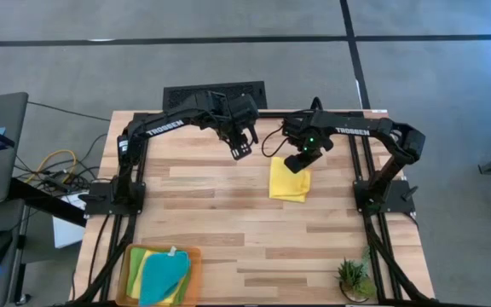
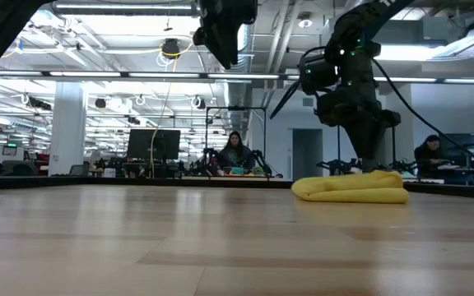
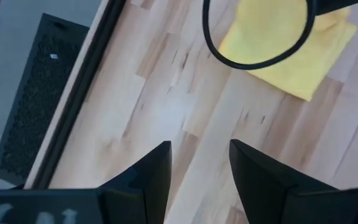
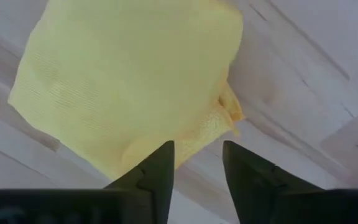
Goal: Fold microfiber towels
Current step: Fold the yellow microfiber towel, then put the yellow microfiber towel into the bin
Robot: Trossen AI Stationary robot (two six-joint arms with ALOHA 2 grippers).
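A bright yellow microfiber towel (image 1: 288, 182) lies folded, several layers thick, on the wooden table right of centre; in the low view it is a flat bundle (image 2: 352, 187). My right gripper (image 4: 197, 165) points down over the towel's far edge (image 1: 298, 164) with its fingers open. My left gripper (image 1: 240, 152) hangs open high above the table near the far edge, left of the towel, with bare wood beneath its fingers (image 3: 199, 165). More towels, teal (image 1: 164, 275), lime green (image 1: 147, 264) and yellow (image 1: 135, 260), lie piled in an orange tray. My right gripper comes at the folded yellow towel from above, and its fingertips (image 2: 369, 167) reach down to the bundle's top near its far edge (image 4: 210, 124). I cannot tell whether they touch the cloth. The towel lies flat on the table.
The orange tray (image 1: 198, 256) stands at the near left corner. A small potted plant (image 1: 354, 277) stands at the near right corner. A black grille (image 1: 214, 92) sits beyond the far edge. A black cable loop (image 3: 253, 62) hangs from my right arm over the towel. Bare wood spans the table's middle.
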